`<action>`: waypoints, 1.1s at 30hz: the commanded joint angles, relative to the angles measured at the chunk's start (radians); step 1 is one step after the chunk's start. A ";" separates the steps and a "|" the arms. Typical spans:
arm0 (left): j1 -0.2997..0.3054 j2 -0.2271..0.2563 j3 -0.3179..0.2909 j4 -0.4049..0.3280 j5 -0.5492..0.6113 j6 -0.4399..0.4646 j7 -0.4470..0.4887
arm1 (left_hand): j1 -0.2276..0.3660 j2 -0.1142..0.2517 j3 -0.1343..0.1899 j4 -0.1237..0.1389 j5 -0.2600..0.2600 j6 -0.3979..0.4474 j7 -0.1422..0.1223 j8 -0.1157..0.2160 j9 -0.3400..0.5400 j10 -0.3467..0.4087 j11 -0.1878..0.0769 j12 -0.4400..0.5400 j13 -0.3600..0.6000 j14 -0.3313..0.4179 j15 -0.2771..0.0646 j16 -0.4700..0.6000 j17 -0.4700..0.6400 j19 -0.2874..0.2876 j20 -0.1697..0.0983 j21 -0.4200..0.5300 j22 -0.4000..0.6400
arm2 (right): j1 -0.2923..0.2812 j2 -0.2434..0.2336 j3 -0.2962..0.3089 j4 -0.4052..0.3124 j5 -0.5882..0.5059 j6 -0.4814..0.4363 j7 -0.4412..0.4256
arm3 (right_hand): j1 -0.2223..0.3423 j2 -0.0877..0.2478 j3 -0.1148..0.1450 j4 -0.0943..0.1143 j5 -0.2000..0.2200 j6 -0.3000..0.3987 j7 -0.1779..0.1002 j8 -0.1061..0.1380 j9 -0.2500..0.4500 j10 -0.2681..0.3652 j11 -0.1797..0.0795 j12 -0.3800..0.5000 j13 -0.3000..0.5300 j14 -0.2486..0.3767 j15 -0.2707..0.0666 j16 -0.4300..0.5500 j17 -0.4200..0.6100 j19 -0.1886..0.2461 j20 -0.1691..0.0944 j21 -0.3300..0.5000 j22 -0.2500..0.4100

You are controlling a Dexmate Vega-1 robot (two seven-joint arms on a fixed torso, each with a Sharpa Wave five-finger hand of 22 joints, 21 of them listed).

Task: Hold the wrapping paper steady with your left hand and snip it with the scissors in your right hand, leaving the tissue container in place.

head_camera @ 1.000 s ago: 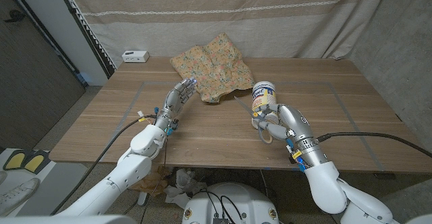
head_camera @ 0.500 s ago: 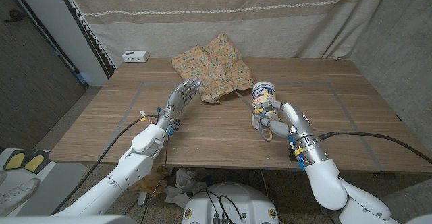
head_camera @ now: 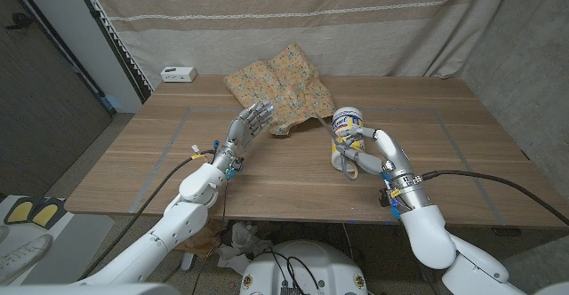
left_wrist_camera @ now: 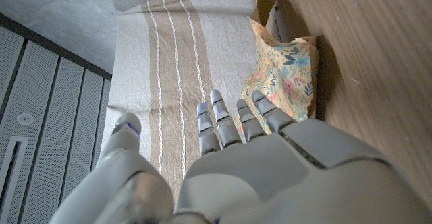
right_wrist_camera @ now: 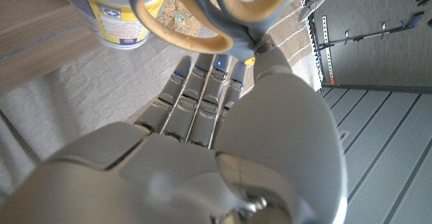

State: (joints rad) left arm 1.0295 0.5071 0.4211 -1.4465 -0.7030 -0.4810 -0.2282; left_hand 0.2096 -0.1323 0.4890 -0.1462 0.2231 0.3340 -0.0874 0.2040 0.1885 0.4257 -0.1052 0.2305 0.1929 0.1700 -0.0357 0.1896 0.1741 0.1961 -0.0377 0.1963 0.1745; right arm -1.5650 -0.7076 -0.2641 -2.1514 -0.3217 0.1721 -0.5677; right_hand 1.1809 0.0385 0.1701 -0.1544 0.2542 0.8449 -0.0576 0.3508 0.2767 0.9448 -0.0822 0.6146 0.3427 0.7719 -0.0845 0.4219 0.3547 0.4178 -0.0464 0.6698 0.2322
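Observation:
The floral wrapping paper (head_camera: pixel 280 86) lies crumpled at the table's far middle, and also appears in the left wrist view (left_wrist_camera: pixel 283 75). My left hand (head_camera: pixel 252 123) hovers at its near left edge with fingers spread, holding nothing (left_wrist_camera: pixel 250 163). The white and yellow tissue container (head_camera: pixel 348 124) stands upright to the right of the paper. Just in front of it, my right hand (head_camera: pixel 375 153) grips the scissors (head_camera: pixel 344 160). Their grey and yellow handles (right_wrist_camera: pixel 202 15) show beyond the fingers (right_wrist_camera: pixel 196 96), close to the container (right_wrist_camera: pixel 111 15). The blades reach past the container toward the paper.
A small white device (head_camera: pixel 178 73) sits at the table's back left corner. A striped curtain (head_camera: pixel 311 19) hangs behind the table. Thin tape lines (head_camera: pixel 187 113) mark the wooden table (head_camera: pixel 276 171), whose near half lies bare between my arms.
My left hand has reached forward and right, up to the paper's near edge. My right hand has moved the scissors forward, closer to the container.

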 commanded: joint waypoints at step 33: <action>-0.011 -0.038 0.072 0.020 -0.088 -0.010 -0.260 | 0.232 0.048 0.104 -0.037 -0.003 0.127 -0.099 0.022 0.005 -0.059 -0.014 -0.033 0.012 -0.004 -0.079 -0.012 0.005 -0.011 -0.049 -0.004 0.002 | 0.022 0.088 0.096 0.026 0.190 0.118 0.109 | 0.122 0.102 0.009 0.000 -0.016 0.007 0.002 -0.008 0.005 0.068 -0.071 0.012 0.061 0.007 -0.153 0.012 0.025 -0.010 -0.034 0.025 0.002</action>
State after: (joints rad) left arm 1.0387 0.4490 0.4598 -1.4196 -0.8140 -0.5424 -0.4562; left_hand 0.4232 -0.0799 0.5857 -0.1827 0.2231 0.4689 -0.1742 0.2326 0.1884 0.3848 -0.1194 0.2033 0.2027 0.1762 -0.0385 0.1807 0.1741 0.1952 -0.0386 0.1962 0.1744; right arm -1.5454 -0.6344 -0.1846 -2.1257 -0.1653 0.2737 -0.4817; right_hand 1.1863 0.0331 0.1760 -0.1566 0.2382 0.8448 -0.0574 0.3436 0.2765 0.9450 -0.0821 0.6182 0.3607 0.7716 -0.0842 0.4258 0.3785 0.4125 -0.0409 0.6891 0.2324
